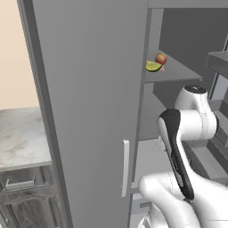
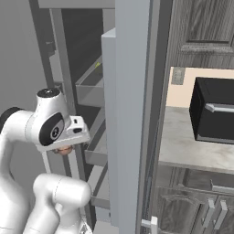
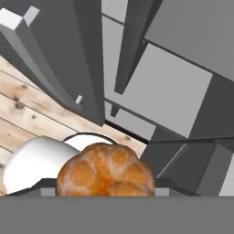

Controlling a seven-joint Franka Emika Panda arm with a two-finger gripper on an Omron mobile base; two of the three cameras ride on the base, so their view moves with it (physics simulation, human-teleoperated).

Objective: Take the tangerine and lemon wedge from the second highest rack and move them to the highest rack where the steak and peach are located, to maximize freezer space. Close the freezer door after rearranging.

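Observation:
In the hand view the tangerine [image 3: 106, 169], bumpy and orange, sits in my gripper [image 3: 106, 191], which is shut on it. From the right base view the hand hangs in front of the open freezer, with the tangerine [image 2: 64, 150] peeking out under it. On the highest rack [image 1: 180, 71] lie the lemon wedge [image 1: 153, 67] and the peach [image 1: 161, 58], touching, with a pink sliver of the steak [image 1: 163, 68] beside them. The freezer door [image 2: 132, 114] stands open, seen edge-on.
A plain grey door [image 1: 89, 111] with a pale handle [image 1: 126, 167] is closed to the left of the freezer opening. Door bins [image 2: 91, 87] jut from the open door's inner side. Right of it are a counter [image 2: 192, 146] and a black microwave [image 2: 215, 112]. Wooden floor [image 3: 27, 109] lies below.

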